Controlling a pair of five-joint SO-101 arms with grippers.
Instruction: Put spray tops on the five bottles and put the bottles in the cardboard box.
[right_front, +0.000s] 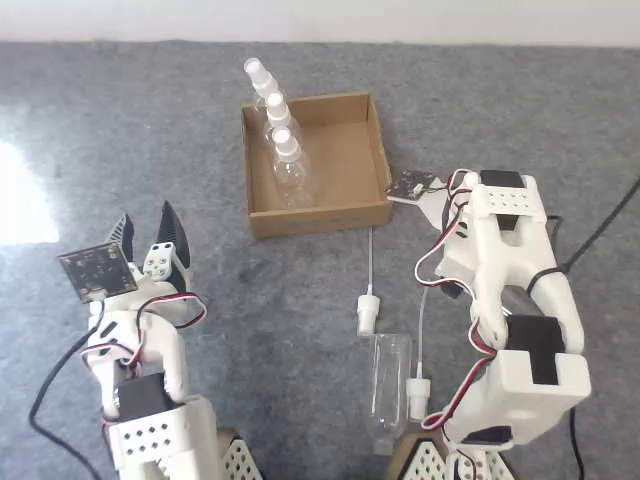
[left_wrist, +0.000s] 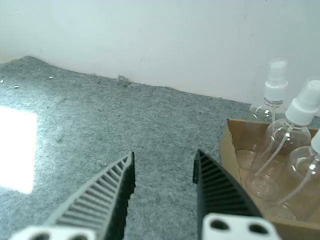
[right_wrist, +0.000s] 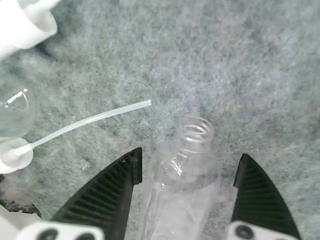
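The cardboard box (right_front: 320, 218) at the back holds three clear bottles (right_front: 290, 165) with white spray tops, standing along its left side; they appear in the left wrist view as bottles (left_wrist: 285, 145) in the box (left_wrist: 227, 145). My left gripper (right_front: 146, 215) hovers open and empty over the carpet, left of the box (left_wrist: 164, 155). My right gripper (right_wrist: 191, 154) is open, its fingers on either side of an uncapped bottle (right_wrist: 187, 180) lying on the carpet. In the high view the right arm (right_front: 500, 290) covers that bottle.
Another uncapped bottle (right_front: 390, 385) lies near the front, between two loose spray tops (right_front: 367, 312) (right_front: 418, 392) with long tubes. The right wrist view shows a tube (right_wrist: 80, 122), a bottle's edge (right_wrist: 12, 112) and a white spray top (right_wrist: 22, 20). Grey carpet covers the table.
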